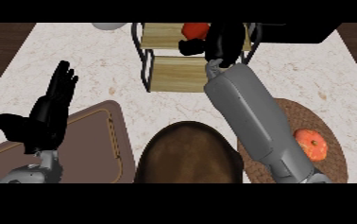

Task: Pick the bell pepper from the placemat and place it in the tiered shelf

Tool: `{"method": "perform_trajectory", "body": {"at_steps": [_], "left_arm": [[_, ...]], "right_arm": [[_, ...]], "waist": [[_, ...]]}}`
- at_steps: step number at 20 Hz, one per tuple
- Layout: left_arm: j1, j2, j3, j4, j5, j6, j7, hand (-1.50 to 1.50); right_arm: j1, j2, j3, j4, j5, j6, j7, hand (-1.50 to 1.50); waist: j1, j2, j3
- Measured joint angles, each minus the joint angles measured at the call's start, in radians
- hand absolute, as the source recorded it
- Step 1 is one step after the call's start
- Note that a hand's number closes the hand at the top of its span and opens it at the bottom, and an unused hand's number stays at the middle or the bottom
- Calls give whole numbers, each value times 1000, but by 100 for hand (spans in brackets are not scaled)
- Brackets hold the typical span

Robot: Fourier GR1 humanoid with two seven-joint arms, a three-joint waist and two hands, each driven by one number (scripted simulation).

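Head view of the counter. The right hand [217, 41] reaches to the tiered shelf [171, 74] at top centre, fingers curled around the red bell pepper [196, 29], which sits over the shelf's upper tier. The left hand [50, 107] rests open, fingers up, at the left edge. An orange tomato-like fruit [311, 143] lies on the round woven placemat [327, 124] at lower right.

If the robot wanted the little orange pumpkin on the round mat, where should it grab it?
Probably from straight above, fingers curling round the widest part of its round sides. The pumpkin sits low on the woven placemat, with nothing close beside it except the right forearm on its left, so the top and its right side are free.
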Motion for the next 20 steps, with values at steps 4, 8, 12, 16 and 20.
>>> {"method": "perform_trajectory", "body": {"at_steps": [4,8,12,16,20], "left_arm": [[7,1,10,-10,-2,-7,9,0],[-16,-6,27,33,-1,-12,-7,0],[4,-11,31,32,-9,-13,-22,0],[4,-18,27,23,-16,-10,-3,0],[19,-8,46,25,-7,-23,-20,0]], "right_arm": [[-46,-1,-19,89,-83,-45,-67,-150],[-51,0,-35,92,-131,-72,-127,-150],[-45,-3,-49,28,-162,-101,-162,-150],[-26,-15,-73,-59,-153,-125,-153,-150],[26,-57,-107,-191,-113,-106,-85,-150]], "waist": [[-3,-4,0],[-12,-3,1],[-16,-3,0],[-23,-5,0],[-33,-9,-1]]}}
